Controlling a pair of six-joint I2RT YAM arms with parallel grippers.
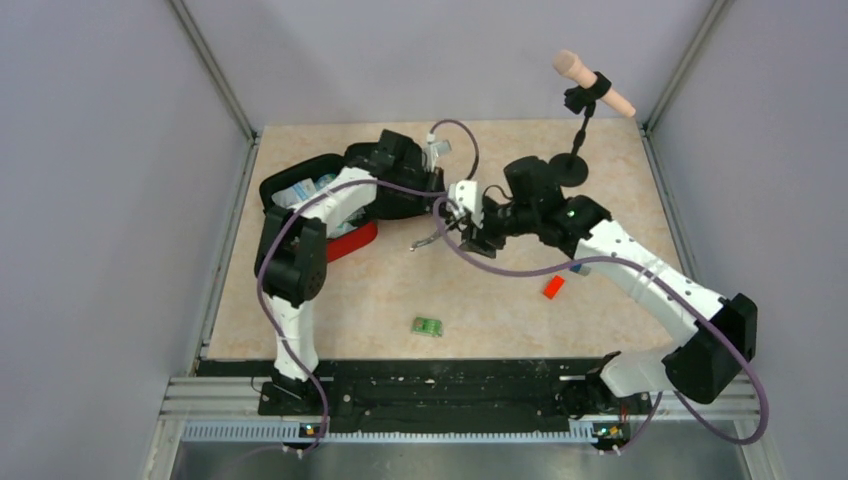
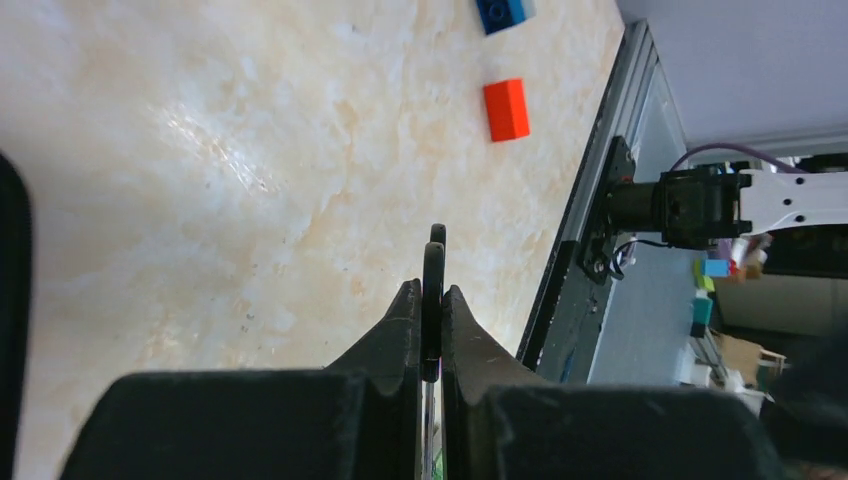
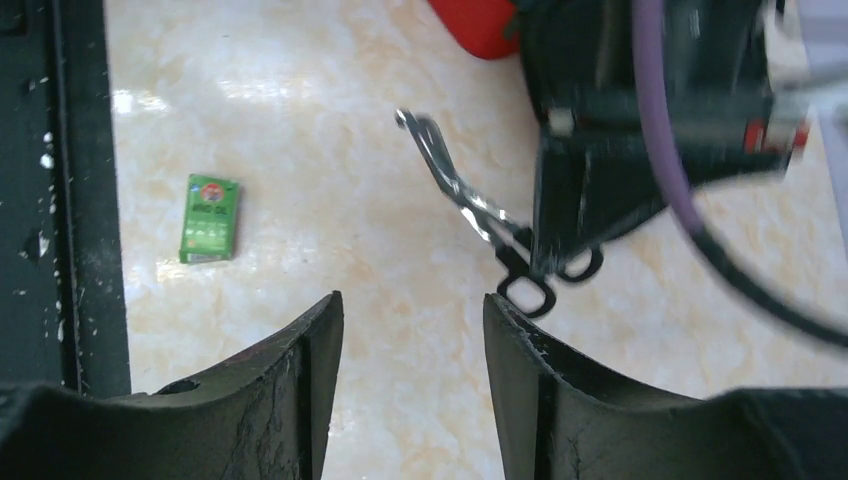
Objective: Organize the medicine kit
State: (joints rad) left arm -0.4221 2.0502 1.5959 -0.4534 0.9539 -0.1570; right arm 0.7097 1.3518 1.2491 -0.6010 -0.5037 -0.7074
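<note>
My left gripper (image 2: 432, 292) is clamped on the scissors' (image 3: 465, 200) handle ring, beside the medicine kit (image 1: 352, 243). My right gripper (image 3: 412, 305) stands half-open and empty. I'd swing slowly over the kit, blades low.

Robot test cell, lab setting. Plain grey panel walls (image 1: 100, 200) on metal frame posts (image 1: 214, 68) box in a marble-patterned table (image 1: 500, 300). Left arm (image 1: 290, 268) and right arm (image 1: 650, 280) bolted to a black rail (image 1: 450, 385). Microphone (image 1: 592, 83) on a stand, far right corner. Blurred, cluttered shelving (image 2: 720, 290) beyond the table edge.
</note>
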